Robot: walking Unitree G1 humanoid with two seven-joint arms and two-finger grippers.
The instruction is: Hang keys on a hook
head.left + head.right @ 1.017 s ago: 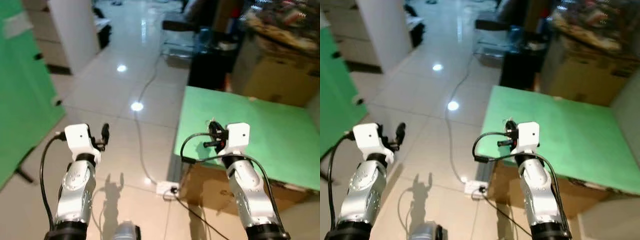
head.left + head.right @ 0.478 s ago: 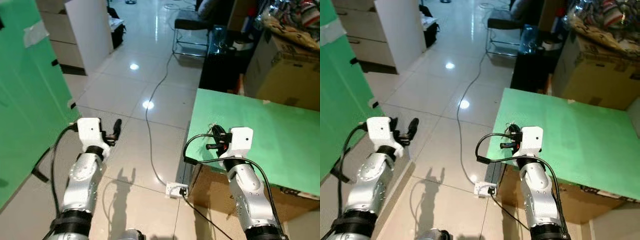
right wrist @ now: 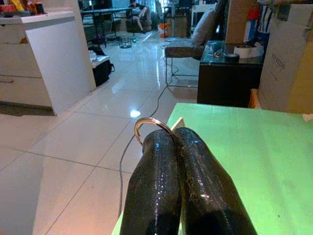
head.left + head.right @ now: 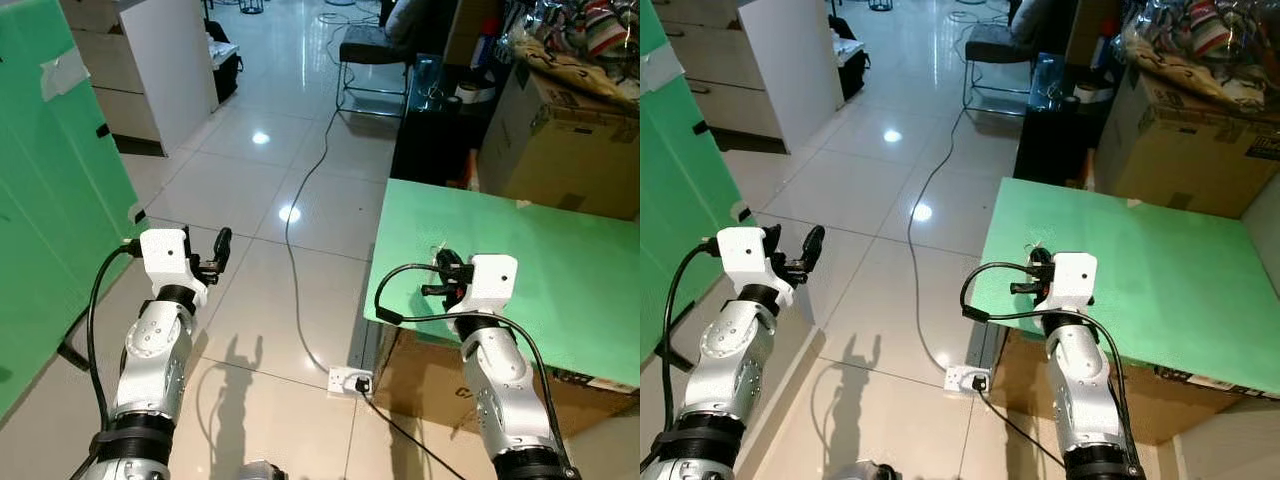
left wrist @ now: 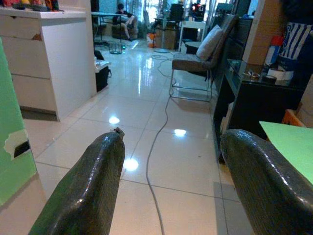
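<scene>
I've got the right tool [image 3: 173,134] pinched together on the key ring [image 3: 152,125], held over the near corner of the green tabletop [image 4: 560,270]. Left tool [image 5: 171,142] w/ fingers apart, over floor [image 4: 290,160] beside tabletop.

A lived-in home turned test space: glossy tiled floor [image 4: 250,180], white cabinet [image 4: 165,60], metal-framed chair [image 4: 375,50], stacked cardboard boxes [image 4: 560,140] (1 heaped with clutter), and a green-covered table [image 4: 540,260] beside a green backdrop board [image 4: 50,190].
</scene>
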